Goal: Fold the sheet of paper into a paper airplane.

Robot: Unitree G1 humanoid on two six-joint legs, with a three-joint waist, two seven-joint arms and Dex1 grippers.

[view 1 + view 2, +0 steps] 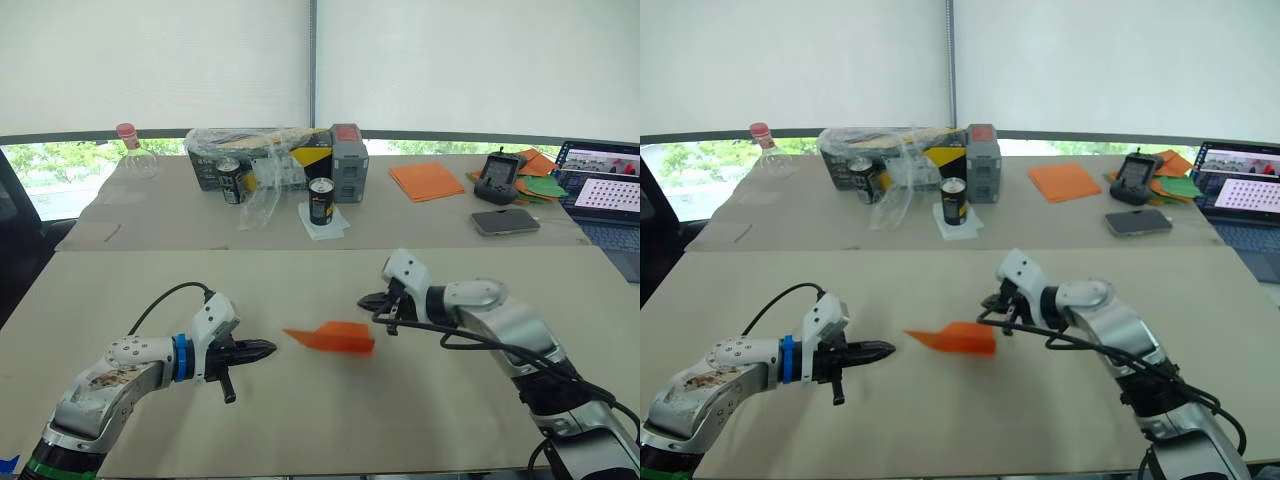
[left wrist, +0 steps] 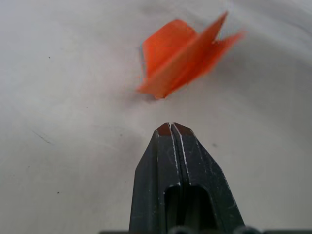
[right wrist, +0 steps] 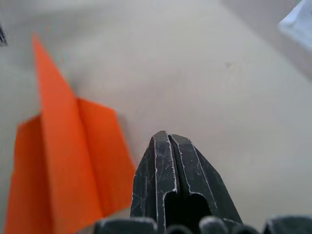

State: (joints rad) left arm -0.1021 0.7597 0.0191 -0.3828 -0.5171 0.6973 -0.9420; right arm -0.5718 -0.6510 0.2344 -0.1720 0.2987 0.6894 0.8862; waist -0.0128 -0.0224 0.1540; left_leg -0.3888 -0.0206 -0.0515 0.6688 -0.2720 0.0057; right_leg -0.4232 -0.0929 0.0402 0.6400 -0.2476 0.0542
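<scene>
Table (image 1: pixel 300 430): a broad beige surface is carrying everything, with a second table butting against its far edge.
Far clutter: a clear plastic bag (image 1: pixel 262 160) is lying over a dark box, a grey block (image 1: pixel 349 149) is standing beside it, and a black can (image 1: pixel 321 201) is sitting on a white napkin in front.
Right side: a laptop (image 1: pixel 605 205) is showing a bright screen, with a phone (image 1: pixel 505 221) lying flat near it.
Orange stack (image 1: pixel 427 181): sheets are lying flat on the far table, well apart from the arms.
Paper airplane (image 1: pixel 333 337): the folded orange wedge is lying free on the near table between the two grippers, its pointed nose aiming toward the left one.
Left gripper (image 1: pixel 266 349): fingers are pressing together with nothing between them, pointing at the nose, just short of touching.
Right gripper (image 1: pixel 366 301): fingers are likewise pressed together and empty, hanging just beside the airplane's wide tail end.
</scene>
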